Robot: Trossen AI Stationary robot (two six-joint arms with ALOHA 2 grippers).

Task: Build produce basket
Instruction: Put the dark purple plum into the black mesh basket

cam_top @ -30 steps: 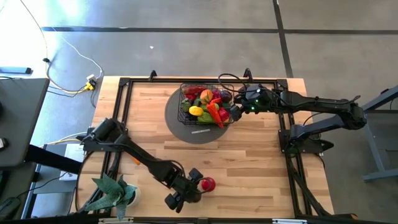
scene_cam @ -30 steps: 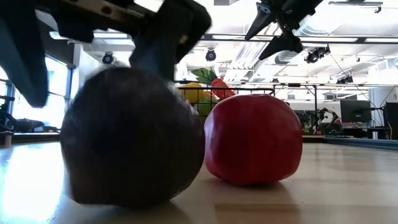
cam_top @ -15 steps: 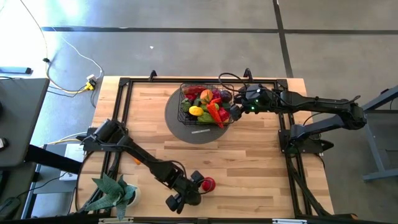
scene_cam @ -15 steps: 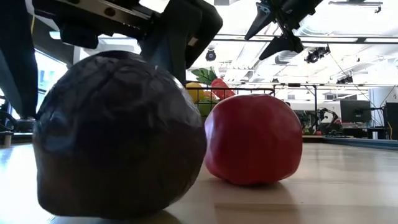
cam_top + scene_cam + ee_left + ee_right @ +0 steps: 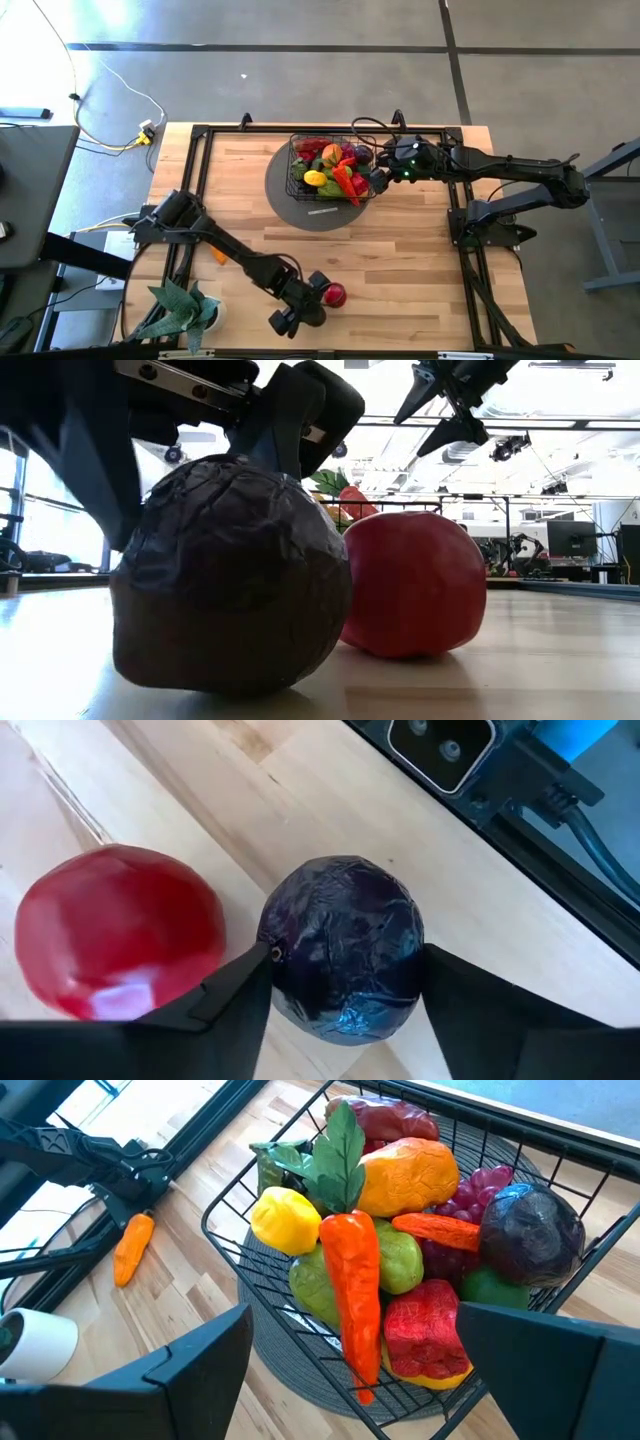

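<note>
The left gripper [image 5: 345,970] is low over the front part of the counter [image 5: 420,260], and a round dark purple fruit [image 5: 343,948] (maybe a plum) sits right between its two fingers; each finger [image 5: 232,992] touches one side of the fruit, so the gripper looks closed on it; the fruit is round, so it has no long side to line up with. In the low view the purple fruit [image 5: 230,575] seems to rest on the wood, or just above it; I cannot tell which. A red fruit [image 5: 334,295] sits just beside the purple one, maybe touching it.

The basket [image 5: 303,180] is at the back of the counter, on a round grey mat [image 5: 282,195], well apart from the left gripper; so the fruit must go up and away toward the back. The basket [image 5: 260,1275] is already piled high with produce [image 5: 385,1240], so there is little room on top. The right gripper [image 5: 378,180] hangs just by the basket's right side, with its fingers wide apart and nothing in them. The left arm is the one nearer to both loose fruits. A small orange carrot [image 5: 132,1248] lies alone by the left edge.
</note>
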